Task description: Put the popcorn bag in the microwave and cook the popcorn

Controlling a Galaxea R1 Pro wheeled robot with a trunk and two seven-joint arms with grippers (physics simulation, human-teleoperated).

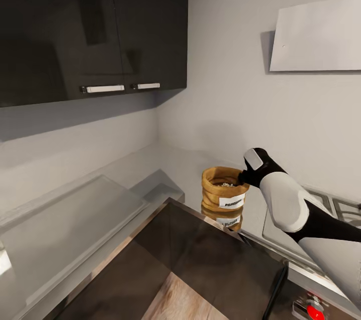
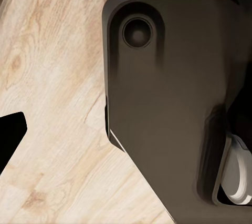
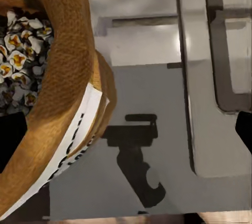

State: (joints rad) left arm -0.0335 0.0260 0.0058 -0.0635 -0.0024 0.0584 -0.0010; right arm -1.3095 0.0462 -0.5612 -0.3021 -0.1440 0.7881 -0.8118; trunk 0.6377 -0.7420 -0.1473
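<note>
Right gripper (image 1: 244, 176) seemingly beside popcorn bag (image 1: 224, 191)

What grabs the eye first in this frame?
The tan popcorn bag standing upright on the steel countertop, its open top showing pale popcorn. The right arm reaches to its rim, with the right claw beside it. Dark wall cabinets loom at upper left.

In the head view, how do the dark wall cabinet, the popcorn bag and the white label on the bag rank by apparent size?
Largest to smallest:
1. dark wall cabinet
2. popcorn bag
3. white label
The cabinet hangs nearer the camera, so part of its lead is nearness.
</note>
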